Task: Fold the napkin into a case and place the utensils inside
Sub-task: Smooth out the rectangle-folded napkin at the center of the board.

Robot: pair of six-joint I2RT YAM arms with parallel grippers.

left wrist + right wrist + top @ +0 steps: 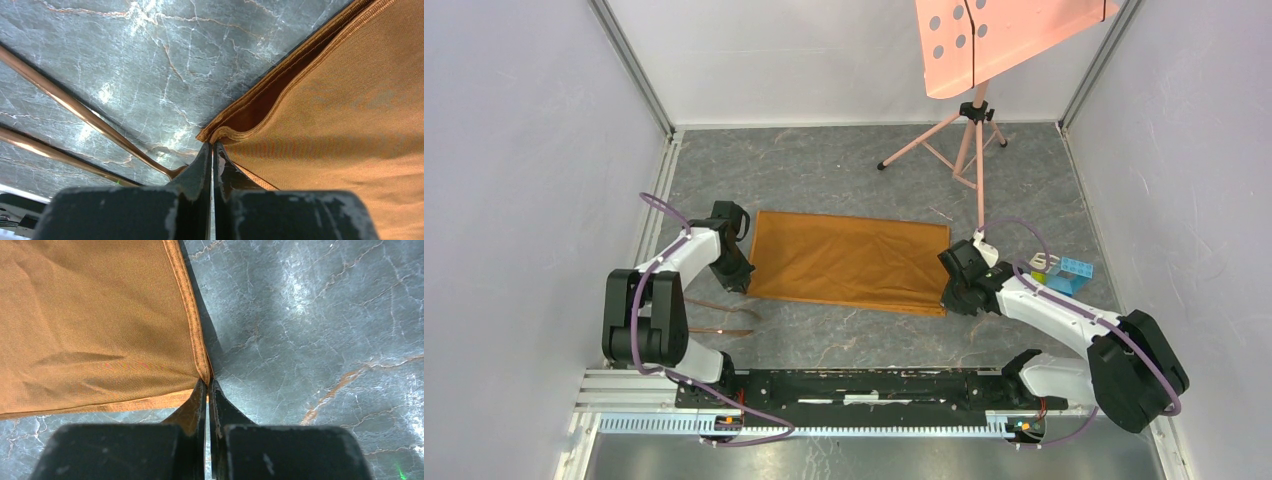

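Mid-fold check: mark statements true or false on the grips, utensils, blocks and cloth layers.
1. The left gripper and right gripper are each shut on a near corner of the napkin. True.
2. The utensils are inside the napkin. False: they lie on the table by its left edge.
3. The toy blocks sit on the napkin. False: they stand on the table to its right.
4. The napkin shows two layers at its left corner. True.
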